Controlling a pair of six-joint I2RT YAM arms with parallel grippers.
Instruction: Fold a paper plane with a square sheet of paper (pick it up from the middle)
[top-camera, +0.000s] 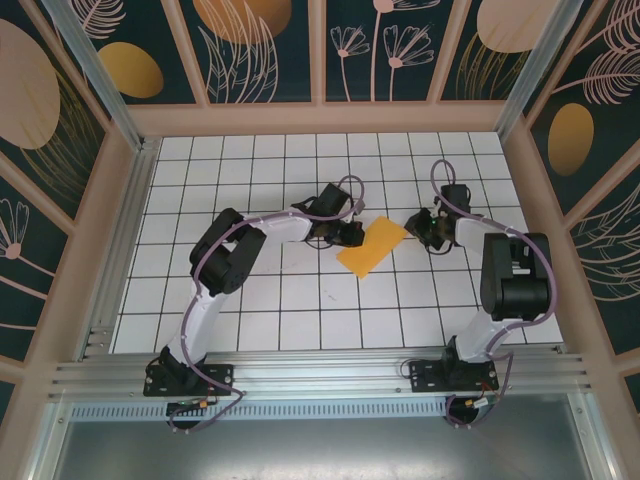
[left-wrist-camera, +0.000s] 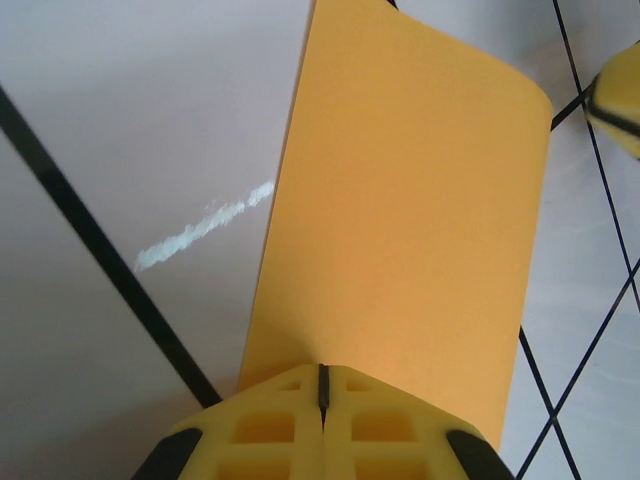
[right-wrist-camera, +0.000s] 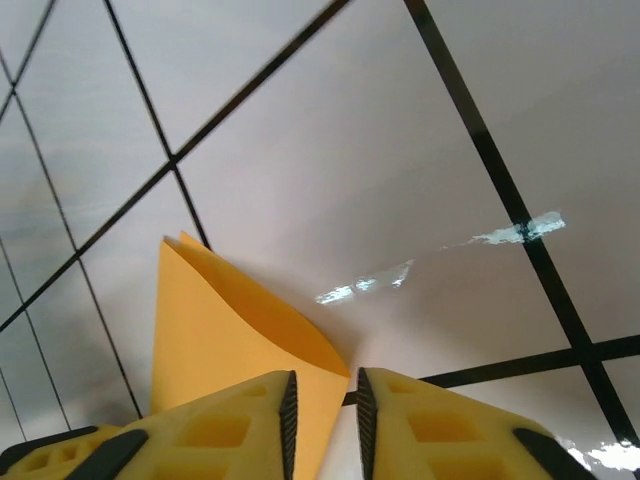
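The square sheet of paper (top-camera: 372, 247) is orange and lies folded double on the white grid table, between the two arms. My left gripper (top-camera: 348, 236) is at its left edge. In the left wrist view the sheet (left-wrist-camera: 410, 200) runs out from the left gripper (left-wrist-camera: 322, 385), whose jaws are shut on its near edge. My right gripper (top-camera: 416, 226) is at the sheet's right end. In the right wrist view the right gripper (right-wrist-camera: 322, 405) has its jaws slightly apart, and the corner of the doubled sheet (right-wrist-camera: 220, 320) reaches into the gap without being pinched. No paper plane is in view.
The gridded table (top-camera: 250, 310) is walled by wooden frames with patterned panels at the back and sides. An aluminium rail (top-camera: 320, 375) with both arm bases runs along the near edge. Free tiles lie in front of and behind the sheet.
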